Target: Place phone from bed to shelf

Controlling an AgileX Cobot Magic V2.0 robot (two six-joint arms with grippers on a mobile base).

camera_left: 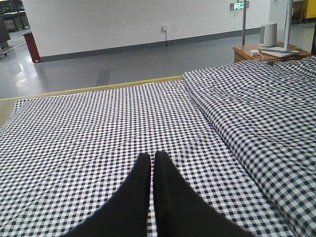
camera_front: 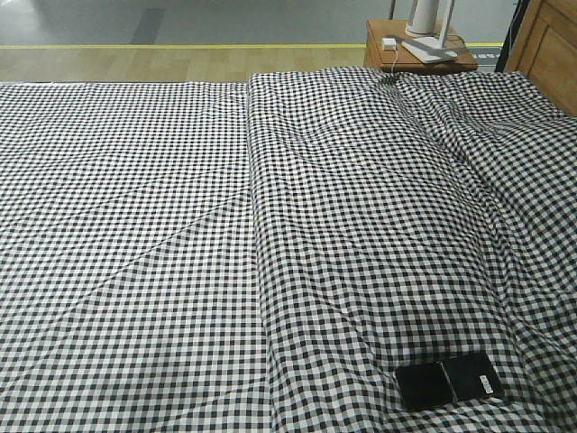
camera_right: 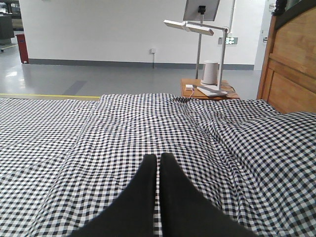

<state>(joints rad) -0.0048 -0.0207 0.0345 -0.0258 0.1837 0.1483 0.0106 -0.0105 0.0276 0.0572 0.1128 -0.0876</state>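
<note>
Left gripper (camera_left: 151,155) fingers fill the bottom of the left wrist view: black, pressed tip to tip with only a hairline gap, nothing between them. Bed (camera_left: 98,128) gingham runs under and ahead of the tips; can't tell if they touch the fabric. Right gripper (camera_right: 158,156) is the same: closed, empty, check fabric below and ahead.

Labels: phone (camera_front: 448,381) has a small white sticker (camera_front: 488,386) at its right end, print too small to read. Green wall sign (camera_left: 238,6) is far ahead-right of the left gripper, lettering not legible.

Phone lies flat, dark glossy side up, on the raised right-hand fold of the bed, at the near edge of the front view. It shows in neither wrist view, so its place relative to either gripper can't be told.

Side table (camera_right: 224,95) sits far ahead-right of the right gripper, past the bed's far edge, carrying a white lamp (camera_right: 190,27) and a white cylinder (camera_right: 211,72). Wooden panel (camera_right: 291,74) stands right of the table.
</note>
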